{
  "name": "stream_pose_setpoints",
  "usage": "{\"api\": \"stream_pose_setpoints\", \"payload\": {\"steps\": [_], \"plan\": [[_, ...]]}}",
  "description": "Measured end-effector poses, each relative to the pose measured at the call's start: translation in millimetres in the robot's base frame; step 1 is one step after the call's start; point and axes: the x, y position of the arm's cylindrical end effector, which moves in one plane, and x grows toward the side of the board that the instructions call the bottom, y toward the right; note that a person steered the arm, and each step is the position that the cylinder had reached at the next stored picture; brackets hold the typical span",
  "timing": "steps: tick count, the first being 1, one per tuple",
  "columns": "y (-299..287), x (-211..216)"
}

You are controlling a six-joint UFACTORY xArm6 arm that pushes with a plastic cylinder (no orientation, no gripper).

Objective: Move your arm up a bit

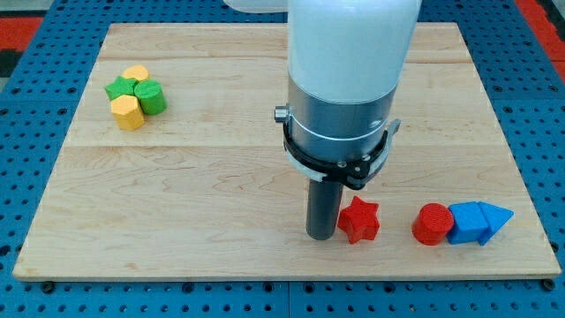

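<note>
My tip [321, 236] rests on the wooden board [221, 168] near the view's bottom centre, right against the left side of a red star block [360, 220]. To the right lie a red cylinder [432, 223], a blue cube [464, 223] and a blue triangular block [494, 217], packed in a row. At the view's upper left sits a tight cluster: a yellow block [136, 73], a green star-like block [119, 87], a green cylinder [152, 96] and a yellow hexagonal block [128, 113].
The arm's white and grey body [346, 79] rises above the tip and hides the board's top centre. Blue pegboard [35, 177] surrounds the board on all sides.
</note>
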Motion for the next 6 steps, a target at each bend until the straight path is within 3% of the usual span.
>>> {"api": "stream_pose_setpoints", "payload": {"steps": [3, 4, 6], "plan": [[57.1, 0.0], [1.5, -0.4], [4.7, -39.4]]}}
